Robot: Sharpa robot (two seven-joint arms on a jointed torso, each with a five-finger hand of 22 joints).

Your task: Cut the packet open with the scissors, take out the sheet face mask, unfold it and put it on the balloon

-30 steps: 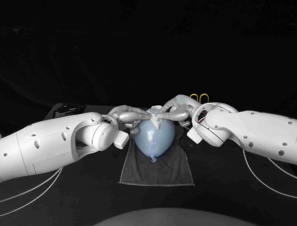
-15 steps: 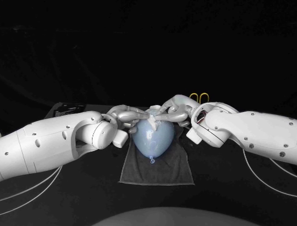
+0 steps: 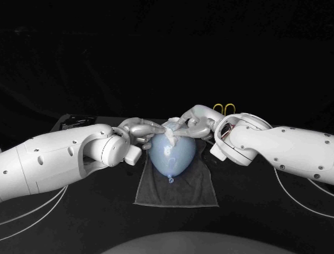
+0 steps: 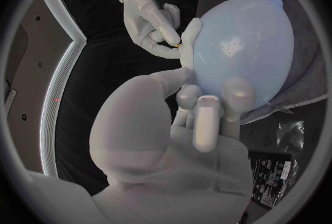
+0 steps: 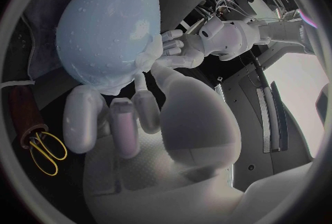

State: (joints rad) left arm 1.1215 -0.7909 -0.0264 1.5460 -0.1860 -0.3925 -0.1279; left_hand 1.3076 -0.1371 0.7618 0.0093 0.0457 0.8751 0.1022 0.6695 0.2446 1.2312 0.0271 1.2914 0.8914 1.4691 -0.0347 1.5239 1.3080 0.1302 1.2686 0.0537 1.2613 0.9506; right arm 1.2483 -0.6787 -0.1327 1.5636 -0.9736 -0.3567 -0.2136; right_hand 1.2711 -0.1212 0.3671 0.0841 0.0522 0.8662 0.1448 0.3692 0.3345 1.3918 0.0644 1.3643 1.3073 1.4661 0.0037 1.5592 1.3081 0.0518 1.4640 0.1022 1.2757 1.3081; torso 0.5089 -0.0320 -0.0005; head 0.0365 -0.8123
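A pale blue balloon (image 3: 172, 153) lies on a grey towel (image 3: 174, 190) at the table's middle, its knot toward me. The white sheet mask (image 3: 171, 127) is bunched at the balloon's far end. My left hand (image 3: 140, 132) curls its fingers round the balloon's (image 4: 238, 50) side, and its thumb pinches the mask's edge (image 4: 188, 41). My right hand (image 3: 193, 124) meets it from the other side and pinches the same edge. In the right wrist view the right hand (image 5: 131, 108) is at the balloon's far end.
Yellow-handled scissors (image 3: 223, 109) lie behind my right arm, also seen beside the towel as scissors (image 5: 45, 149). The dark printed packet (image 3: 79, 121) lies at the back left, behind my left arm.
Both hands have shifted slightly at the balloon's far end, still on the mask. The balloon and towel have stayed put.
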